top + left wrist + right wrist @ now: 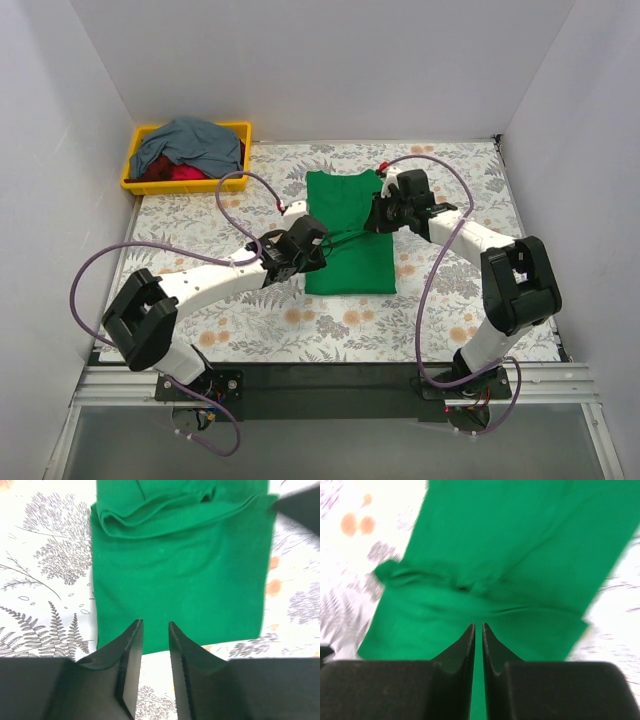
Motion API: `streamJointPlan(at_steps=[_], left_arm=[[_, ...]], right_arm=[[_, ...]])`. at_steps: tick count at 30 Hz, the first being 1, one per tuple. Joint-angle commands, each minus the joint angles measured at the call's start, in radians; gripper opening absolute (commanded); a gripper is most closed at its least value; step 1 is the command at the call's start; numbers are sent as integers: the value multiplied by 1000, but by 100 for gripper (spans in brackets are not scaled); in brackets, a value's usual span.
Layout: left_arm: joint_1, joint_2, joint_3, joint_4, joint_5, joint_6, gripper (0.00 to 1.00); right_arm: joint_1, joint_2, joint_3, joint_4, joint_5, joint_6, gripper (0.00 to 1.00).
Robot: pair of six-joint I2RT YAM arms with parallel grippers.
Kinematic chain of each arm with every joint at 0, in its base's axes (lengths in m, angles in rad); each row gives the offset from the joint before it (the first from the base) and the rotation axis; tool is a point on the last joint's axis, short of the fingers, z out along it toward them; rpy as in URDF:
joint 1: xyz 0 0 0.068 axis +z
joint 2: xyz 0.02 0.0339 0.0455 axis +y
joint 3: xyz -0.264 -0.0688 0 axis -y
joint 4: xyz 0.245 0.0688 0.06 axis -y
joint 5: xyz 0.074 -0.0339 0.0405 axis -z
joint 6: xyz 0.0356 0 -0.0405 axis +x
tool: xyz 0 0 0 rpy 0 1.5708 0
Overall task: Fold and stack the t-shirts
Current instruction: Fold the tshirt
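Observation:
A bright green t-shirt (348, 235) lies folded into a tall rectangle at the table's middle. My left gripper (322, 250) sits at its left edge. In the left wrist view, that gripper (155, 624) is open and empty, tips over the near hem of the green t-shirt (180, 565). My right gripper (378, 222) hovers at the shirt's right edge. In the right wrist view, it (478, 625) is all but shut, a thin slit showing, above the green t-shirt (520, 555) with no cloth in it. A slate grey-blue t-shirt (190, 145) and a red t-shirt (185, 172) lie crumpled in the bin.
The yellow plastic bin (135, 185) stands at the back left corner. White walls close the table on three sides. A floral cloth (460, 290) covers the table. Purple cables loop off both arms.

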Motion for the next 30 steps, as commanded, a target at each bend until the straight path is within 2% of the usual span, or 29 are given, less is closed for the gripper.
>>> streamJointPlan(at_steps=[1,2,9,17,24,28,30], left_arm=[[6,-71,-38,-1,-31,-14,24],[6,-78,-50,-1,-24,-18,20],[6,-37,-133,38,70,-72,10],[6,20,-180,55,141,-92,9],[6,-2,-246,66,176,-118,8],[6,-41,-283,66,173,-138,8],[6,-77,-282,65,164,-138,10]], right_arm=[[36,-7,-65,132,-190,43,15],[45,2,-68,141,-202,45,15],[127,112,-34,213,-278,77,15],[174,252,62,218,-284,91,14],[138,373,251,188,-180,71,15],[87,470,435,152,-209,89,16],[63,476,472,120,-238,91,17]])
